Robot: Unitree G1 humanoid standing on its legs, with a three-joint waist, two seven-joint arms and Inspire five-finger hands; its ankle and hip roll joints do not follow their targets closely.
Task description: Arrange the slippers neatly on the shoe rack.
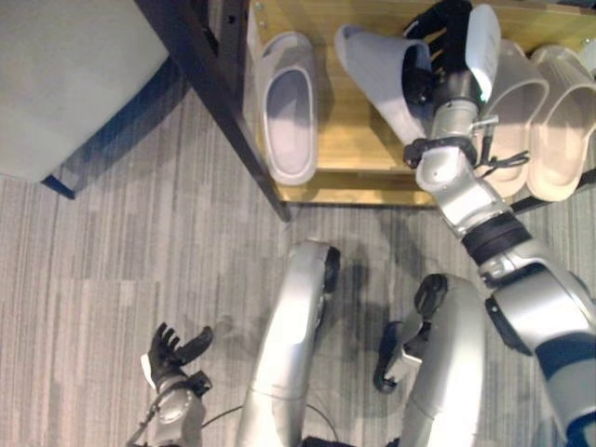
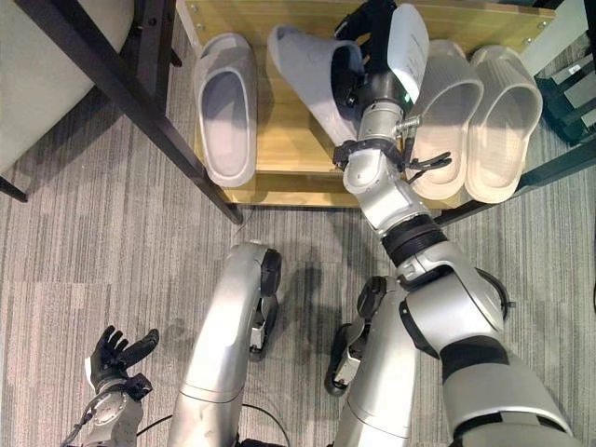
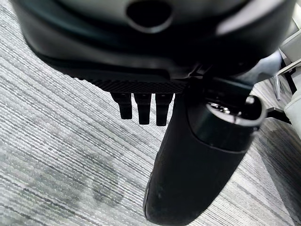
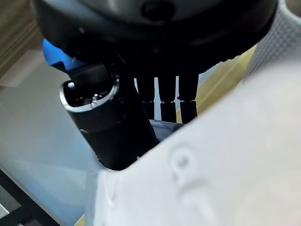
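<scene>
The right hand [image 2: 371,37] grips a tilted grey slipper [image 2: 312,74] over the shoe rack [image 2: 279,177], beside two beige slippers [image 2: 475,107].

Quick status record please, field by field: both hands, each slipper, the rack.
right hand: curled on the tilted grey slipper, over the shoe rack
left hand: idle, open, low over the carpet
left grey slipper: flat on rack, at its left end
beige pair: side by side on rack, right end
tilted slipper: askew, not yet paired with left grey slipper

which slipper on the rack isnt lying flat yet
The grey slipper in the right hand, second from the rack's left end; it sits tilted and skewed, while the other three lie flat.
</scene>
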